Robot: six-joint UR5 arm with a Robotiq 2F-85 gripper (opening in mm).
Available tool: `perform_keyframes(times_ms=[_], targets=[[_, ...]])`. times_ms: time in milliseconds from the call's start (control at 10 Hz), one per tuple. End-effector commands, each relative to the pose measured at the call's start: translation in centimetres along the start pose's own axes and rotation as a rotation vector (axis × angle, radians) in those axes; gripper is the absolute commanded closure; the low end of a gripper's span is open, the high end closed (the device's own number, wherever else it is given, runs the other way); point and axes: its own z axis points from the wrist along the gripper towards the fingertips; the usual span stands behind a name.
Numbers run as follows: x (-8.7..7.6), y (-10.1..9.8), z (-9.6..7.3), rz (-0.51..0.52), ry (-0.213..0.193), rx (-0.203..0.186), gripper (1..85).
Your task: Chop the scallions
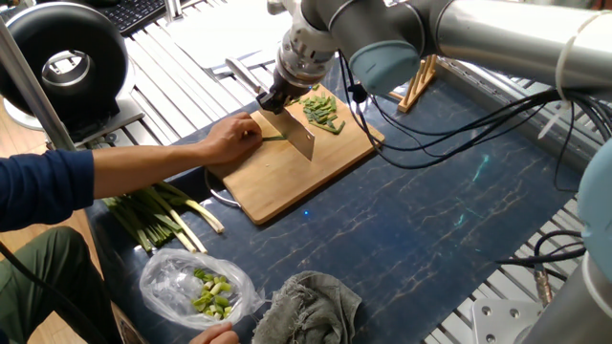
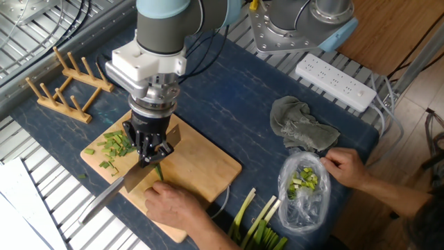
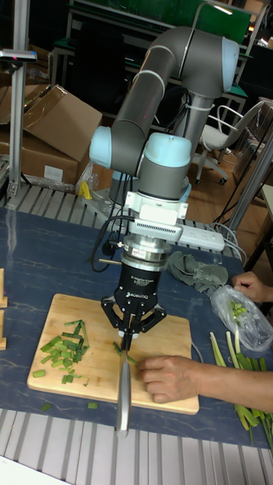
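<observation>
Gripping one knife [image 2: 118,186], tool [image 2: 150,153], scallions [image 1: 322,110], two hands [image 1: 232,139]

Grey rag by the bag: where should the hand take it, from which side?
Pinch the rag on a raised fold near its middle, coming straight down from above. It lies crumpled in a loose heap on the table, so ridges stand up to pinch. The plastic bag and a person's hand sit close on one side; keep toward the rag's far side.
</observation>
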Motion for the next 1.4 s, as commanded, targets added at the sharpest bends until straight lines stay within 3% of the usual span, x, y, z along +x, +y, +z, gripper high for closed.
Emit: perform_keyframes(times_ms=[0, 300, 400, 600, 900, 1300], targets=[[-1.3, 0.0, -0.5, 0.01, -0.003, -0.022, 84.3], [-3.8, -0.4, -0.5, 0.011, -0.018, -0.038, 84.3], [-4.6, 0.2, 0.0, 0.029, -0.026, -0.017, 84.3], [-5.7, 0.4, 0.6, 0.029, -0.042, -0.014, 84.3], [-5.8, 0.5, 0.2, 0.028, -0.033, -0.005, 84.3], [-6.8, 0.0, 1.3, 0.02, -0.052, -0.005, 84.3]])
